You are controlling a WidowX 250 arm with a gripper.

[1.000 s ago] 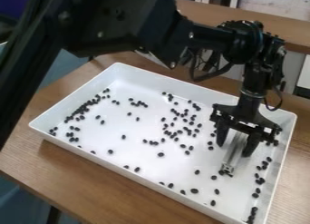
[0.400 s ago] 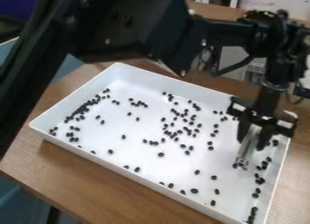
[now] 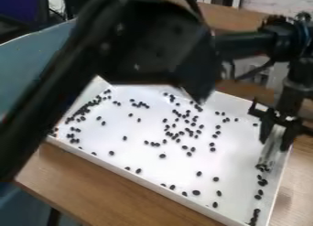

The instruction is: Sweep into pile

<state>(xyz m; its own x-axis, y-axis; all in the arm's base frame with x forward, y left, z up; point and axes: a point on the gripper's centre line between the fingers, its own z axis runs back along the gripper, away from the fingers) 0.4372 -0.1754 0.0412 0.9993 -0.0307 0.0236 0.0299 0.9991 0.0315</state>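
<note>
Arm [image 3: 156, 40]: one, reaching across the top left of the view and hiding part of the tray's far side.
Gripper [image 3: 273, 146]: one, hanging over the right end of the tray, pinching the metal bar.
Metal bar [image 3: 269, 157]: one, slanting down between the fingers, ending just beside the right-wall beans; cannot tell whether touching the floor of the tray.
Tray [image 3: 122, 173]: one, white, lying on one wooden table [image 3: 79, 174].
Black beans [image 3: 162, 155]: dozens, lying scattered inside the tray, too crowded to count exactly.
Left band [image 3: 85, 108]: many, crowding along the left wall.
Middle cluster [image 3: 188, 122]: many, spreading loosely.
Short row [image 3: 157, 144]: four, lying left of the middle cluster's lower part.
Pairs: two, sitting between the left band and the middle cluster.
Near-side run [image 3: 184, 193]: four, trailing along the near wall.
Right-wall beans [image 3: 261, 192]: several, lining the wall below the bar.
</note>
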